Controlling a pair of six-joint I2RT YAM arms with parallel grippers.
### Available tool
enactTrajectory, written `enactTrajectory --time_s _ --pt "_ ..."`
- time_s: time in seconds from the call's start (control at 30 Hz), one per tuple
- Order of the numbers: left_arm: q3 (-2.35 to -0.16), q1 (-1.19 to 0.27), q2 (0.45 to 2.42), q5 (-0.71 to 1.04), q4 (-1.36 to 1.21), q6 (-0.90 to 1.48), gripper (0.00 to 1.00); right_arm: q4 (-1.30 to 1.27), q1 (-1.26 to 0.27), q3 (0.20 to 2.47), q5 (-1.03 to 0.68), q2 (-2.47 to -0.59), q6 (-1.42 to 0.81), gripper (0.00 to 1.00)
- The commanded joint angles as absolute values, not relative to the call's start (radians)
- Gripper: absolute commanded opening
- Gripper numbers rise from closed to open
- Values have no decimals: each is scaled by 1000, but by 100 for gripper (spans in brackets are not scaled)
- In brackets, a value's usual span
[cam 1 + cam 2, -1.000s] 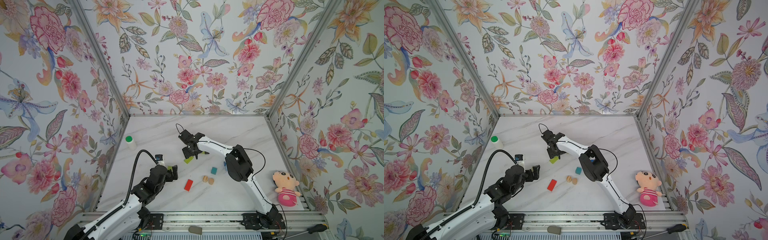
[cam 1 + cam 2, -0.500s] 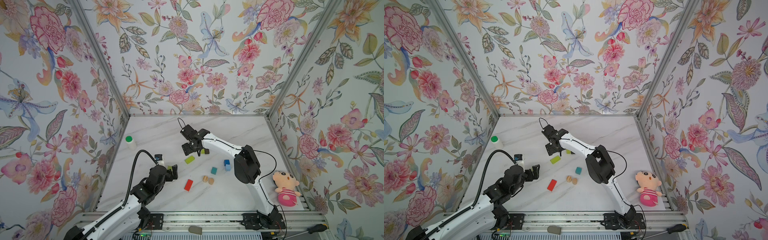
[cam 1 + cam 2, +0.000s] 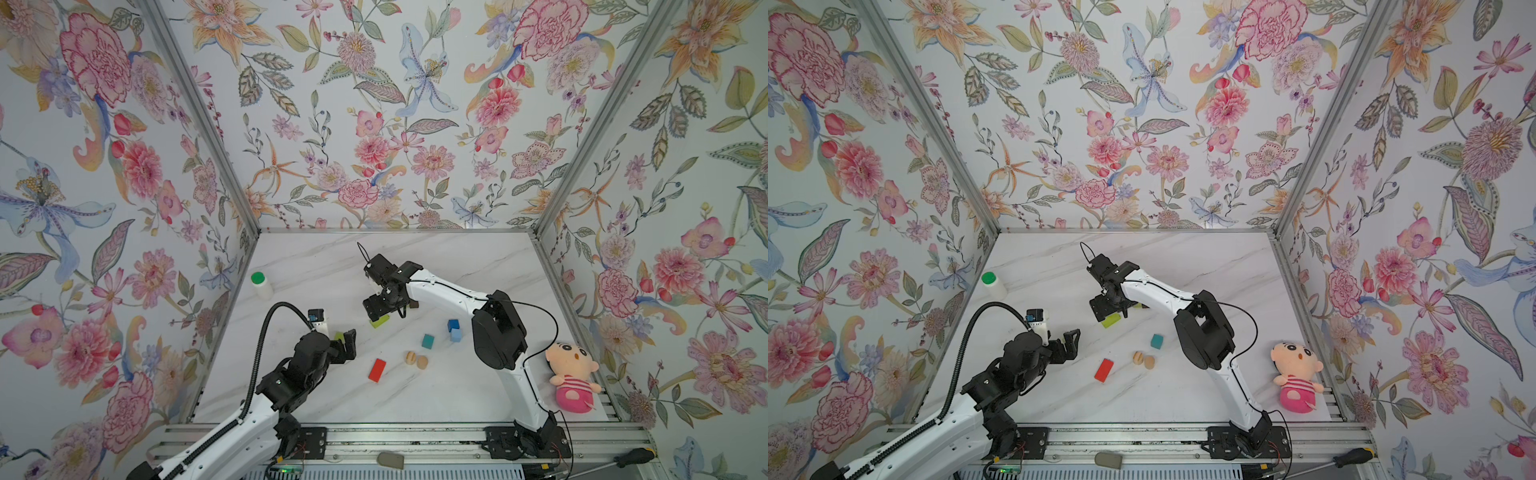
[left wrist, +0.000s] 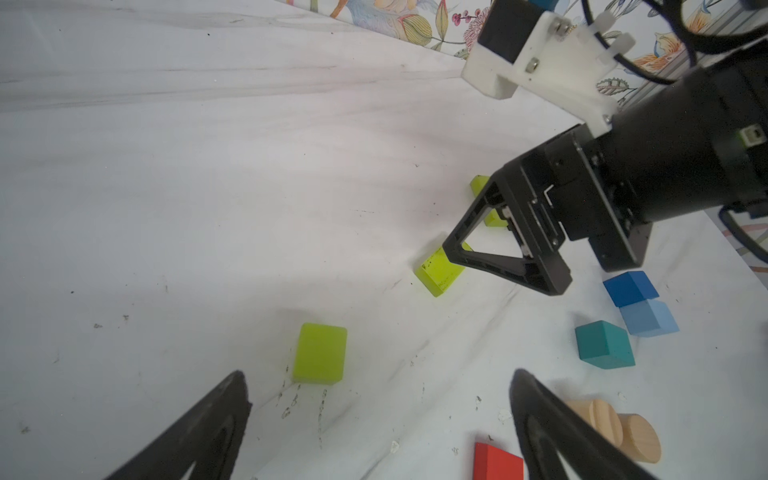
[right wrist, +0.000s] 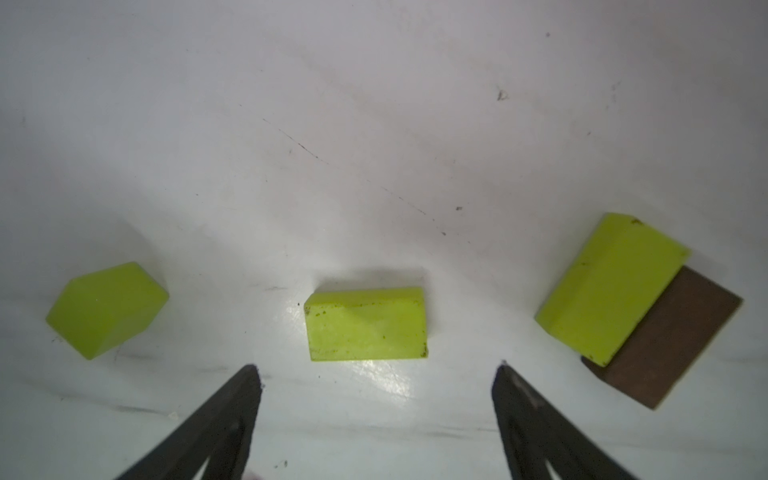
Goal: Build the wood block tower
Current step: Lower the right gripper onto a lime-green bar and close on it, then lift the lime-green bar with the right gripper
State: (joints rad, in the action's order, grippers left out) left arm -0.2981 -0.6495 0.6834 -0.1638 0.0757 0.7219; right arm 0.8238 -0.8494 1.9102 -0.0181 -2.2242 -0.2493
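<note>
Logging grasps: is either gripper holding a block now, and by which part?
Nothing is held. The left gripper and right gripper are both open and empty.

Spread the right gripper [image 5: 376, 372] wide. A second ago it was down over the yellow-green block [image 5: 368, 324] with narrower jaws; now both tips stand short of it and apart from it, with the block lying flat on the table. Lifted back toward the far wall half a second ago, then came down again to hang just above the block. Swung the right elbow [image 3: 496, 332] outward, toward the plush doll [image 3: 571, 376] — uncovering the two blue blocks [image 3: 454, 329] in a top view, mostly hidden behind it before.
</note>
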Motion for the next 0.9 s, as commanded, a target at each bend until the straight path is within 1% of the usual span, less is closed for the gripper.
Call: enactTrajectory --time_s 0.0,0.53,0.87 --pt "-276 -657 662 -144 111 712 99 822 -856 1905 -46 -2253 -234 90" --pt "-267 -657 667 -147 102 695 99 823 -870 1911 -50 -2311 -227 90" --pt "-265 -656 678 -153 98 689 99 822 -871 1916 -41 -2333 -225 86"
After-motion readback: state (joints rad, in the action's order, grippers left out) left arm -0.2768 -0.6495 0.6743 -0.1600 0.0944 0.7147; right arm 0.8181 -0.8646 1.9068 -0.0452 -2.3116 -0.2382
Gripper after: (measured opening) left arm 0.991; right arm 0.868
